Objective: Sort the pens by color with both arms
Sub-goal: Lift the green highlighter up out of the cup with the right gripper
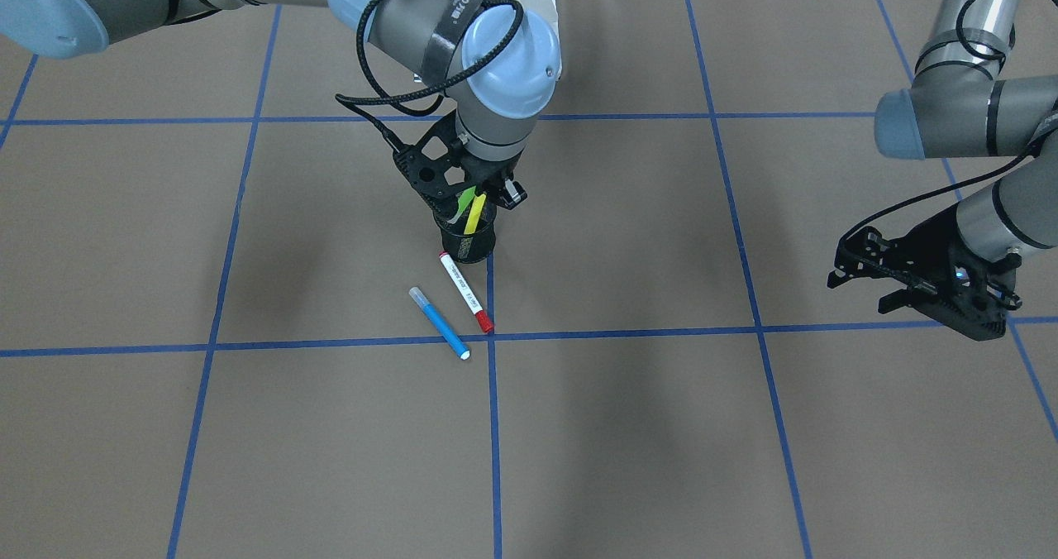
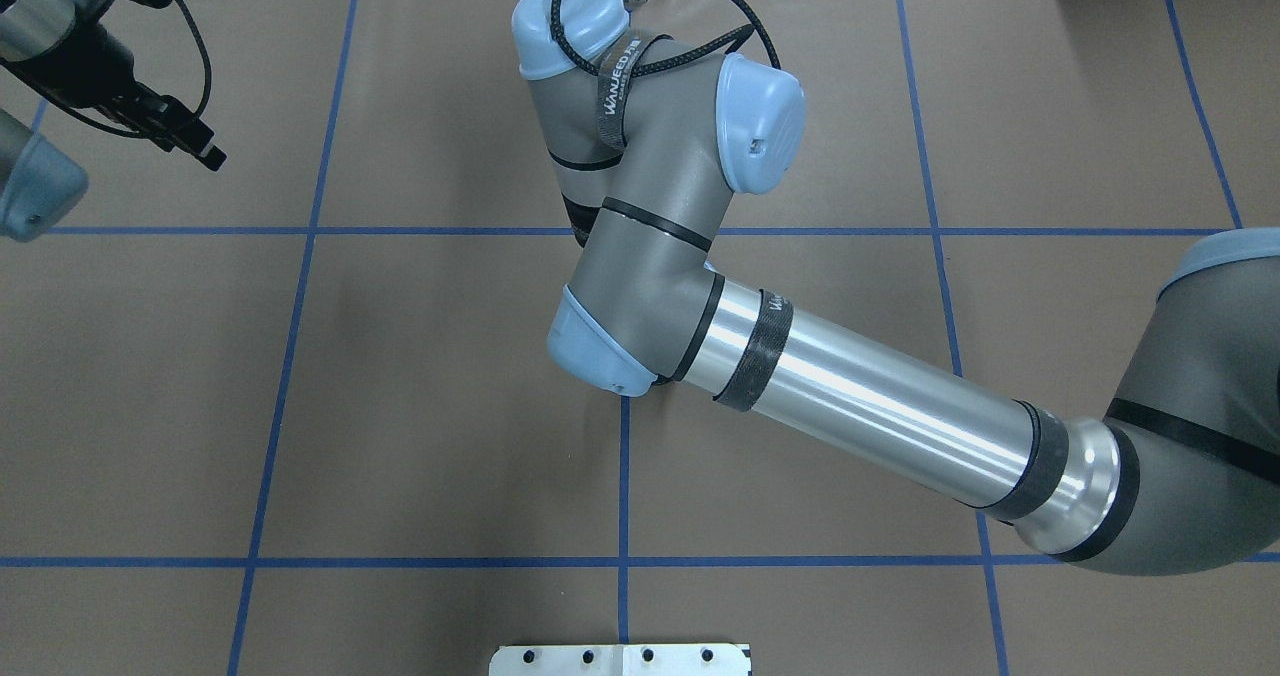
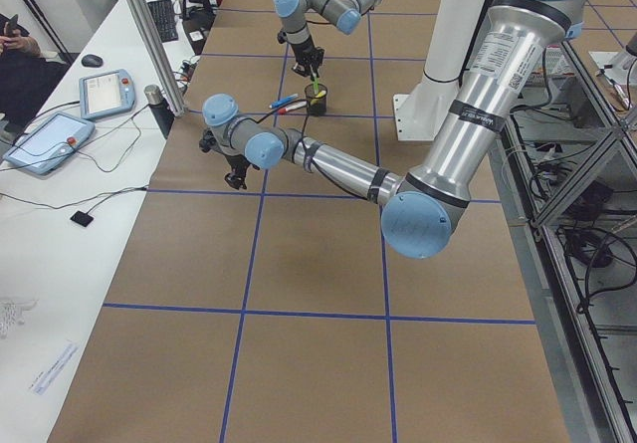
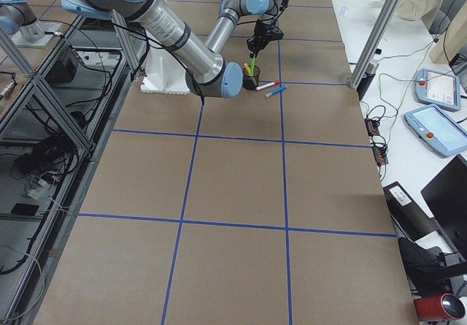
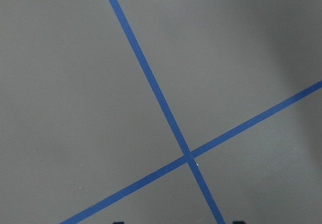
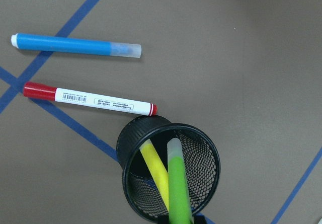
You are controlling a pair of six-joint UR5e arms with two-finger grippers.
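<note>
Right fingers (image 1: 473,198) sit directly over the black mesh cup (image 1: 468,246) and look clamped on the top end of the lime green highlighter (image 1: 461,202). Its long axis is near vertical, with the lower tip down inside the cup. The yellow highlighter (image 1: 474,214) is in the same cup, leaning, with its upper end tilted away from the green one. You've got two pens flat on the worktop (image 1: 661,427) on your side of the cup, roughly parallel and lying diagonally. On the white-barrelled red pen (image 1: 461,292), the thin red end points at the cup base, right up against it, and the fat red cap lies at the blue tape (image 1: 248,346) crossing. The blue pen (image 1: 439,322) is just beside it, clear cap towards the robot and white end towards you. Left fingers (image 1: 864,282) are spread apart and empty, hanging above the worktop well apart from the pens.
</note>
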